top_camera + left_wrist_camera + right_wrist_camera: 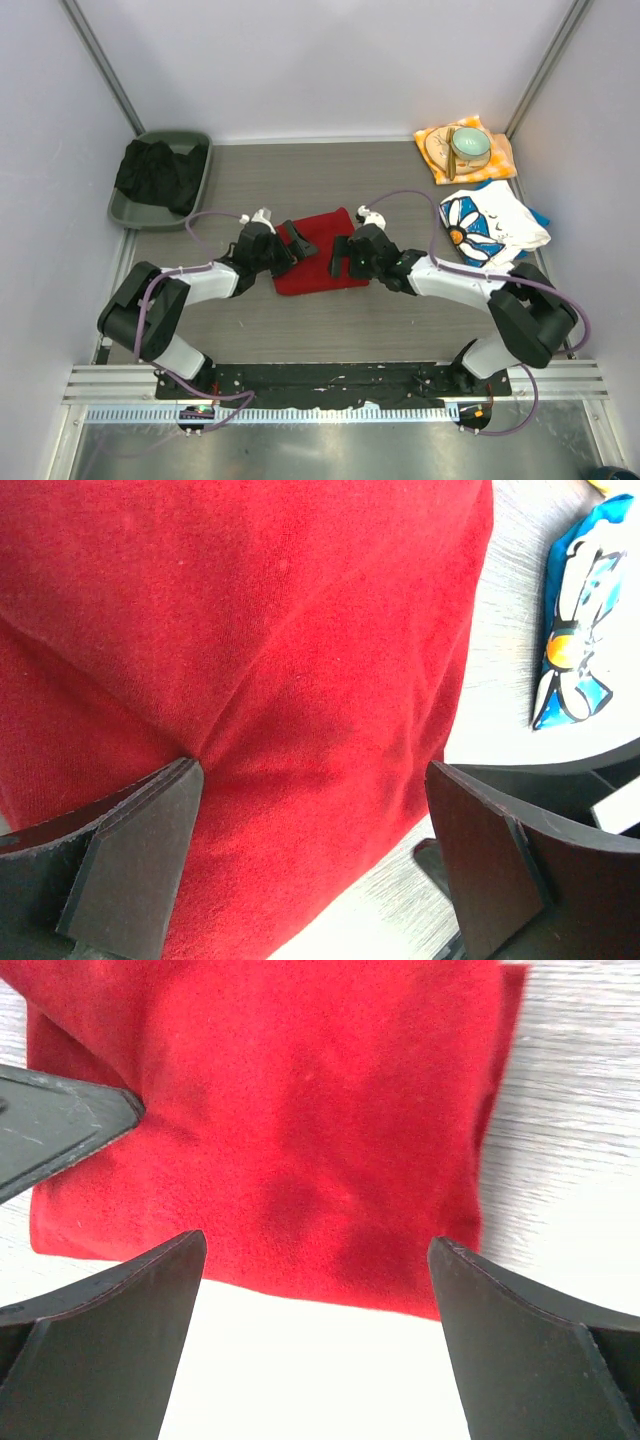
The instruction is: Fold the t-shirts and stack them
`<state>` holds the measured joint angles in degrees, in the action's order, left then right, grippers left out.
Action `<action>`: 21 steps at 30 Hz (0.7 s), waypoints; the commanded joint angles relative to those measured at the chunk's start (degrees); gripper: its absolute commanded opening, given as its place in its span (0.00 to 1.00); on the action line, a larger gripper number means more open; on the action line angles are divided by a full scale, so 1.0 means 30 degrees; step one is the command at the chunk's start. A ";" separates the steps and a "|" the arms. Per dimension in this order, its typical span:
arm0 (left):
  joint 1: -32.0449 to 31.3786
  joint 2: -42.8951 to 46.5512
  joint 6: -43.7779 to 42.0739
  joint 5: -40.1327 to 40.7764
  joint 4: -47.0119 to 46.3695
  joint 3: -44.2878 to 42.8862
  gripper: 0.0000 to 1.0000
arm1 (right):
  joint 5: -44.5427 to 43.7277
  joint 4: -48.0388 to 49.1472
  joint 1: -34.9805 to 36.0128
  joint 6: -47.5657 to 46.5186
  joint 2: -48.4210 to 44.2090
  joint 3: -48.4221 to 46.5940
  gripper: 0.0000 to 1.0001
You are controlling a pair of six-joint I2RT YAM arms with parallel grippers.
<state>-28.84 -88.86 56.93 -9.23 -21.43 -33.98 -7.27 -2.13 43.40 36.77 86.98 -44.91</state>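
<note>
Grey wood-grain surface point(400, 320) between white walls carries a plain bright red cloth t-shirt point(318, 265), folded to a near-square, at centre frame. The left hand point(292, 250) hangs low over its left edge and the right hand point(342, 258) over its right edge, both with fingers spread wide and gripping nothing. A white daisy-print t-shirt point(485, 225) lies folded at right of frame, well nearer the right arm, which looks best placed to fetch it.

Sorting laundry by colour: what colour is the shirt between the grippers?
Plain bright red t-shirt, best in the right wrist view.
</note>
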 commanded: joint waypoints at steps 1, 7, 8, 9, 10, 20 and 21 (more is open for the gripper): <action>-0.0260 0.1140 -0.0225 0.0500 0.3038 0.0225 1.00 | -0.2994 -0.1514 0.0271 -0.0158 -0.2301 -0.0468 1.00; -0.0289 0.3485 -0.1747 0.1260 0.7751 -0.3727 1.00 | -0.5838 -0.3448 0.0183 -0.1680 -0.2513 -0.3192 1.00; -0.0260 0.3574 -0.1894 0.1465 0.8397 -0.4284 1.00 | -0.5926 -0.3653 0.0154 -0.1856 -0.2248 -0.3573 1.00; -0.0260 0.3720 -0.2185 0.1612 0.9128 -0.5160 1.00 | -0.5956 -0.3829 0.0153 -0.1887 -0.1984 -0.4244 1.00; -0.0260 0.3663 -0.2391 0.1787 0.9426 -0.5575 1.00 | -0.5956 -0.3802 0.0153 -0.1945 -0.1256 -0.4569 1.00; 0.0530 0.1118 -0.3419 0.2902 1.0661 -0.8216 1.00 | -0.5576 -0.2221 -0.0022 -0.2092 0.2850 -0.7677 1.00; 0.0589 0.0940 -0.3419 0.2873 1.0253 -0.8012 1.00 | -0.5489 -0.2016 -0.0109 -0.2121 0.3346 -0.7939 1.00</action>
<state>-28.40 -82.72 48.62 -2.13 7.79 -57.87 -22.81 -11.53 43.68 31.27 94.63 -65.23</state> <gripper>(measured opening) 0.996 0.996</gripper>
